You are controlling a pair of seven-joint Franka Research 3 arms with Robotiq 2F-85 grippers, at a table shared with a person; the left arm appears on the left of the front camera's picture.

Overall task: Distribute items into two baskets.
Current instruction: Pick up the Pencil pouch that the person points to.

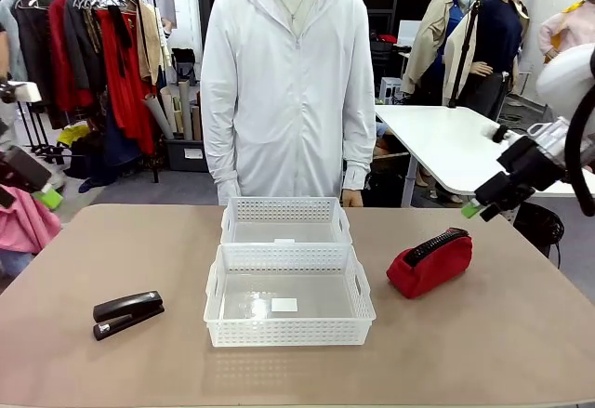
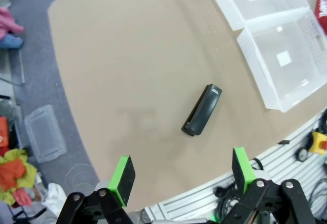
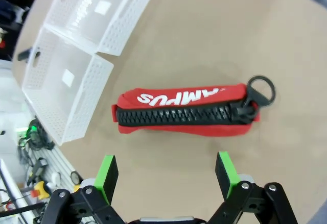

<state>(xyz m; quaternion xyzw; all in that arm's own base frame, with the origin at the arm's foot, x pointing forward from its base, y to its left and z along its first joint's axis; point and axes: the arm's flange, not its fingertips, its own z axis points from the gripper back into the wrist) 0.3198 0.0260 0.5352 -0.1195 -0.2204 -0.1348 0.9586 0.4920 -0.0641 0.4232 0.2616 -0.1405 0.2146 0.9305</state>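
Observation:
Two white lattice baskets sit end to end mid-table, the near basket and the far basket; nothing lies in either. The black stapler lies on the table at front left. To the right of the baskets rests the red pouch. My left gripper hovers at the left edge; its wrist view shows it open high above the stapler. My right gripper hangs above the table's right side, open over the pouch with its white lettering and black zip.
A person in a white jacket stands at the far edge behind the baskets, arms down. The left wrist view shows the table's rounded corner and the floor beyond, with a clear box. Bare tabletop surrounds stapler and pouch.

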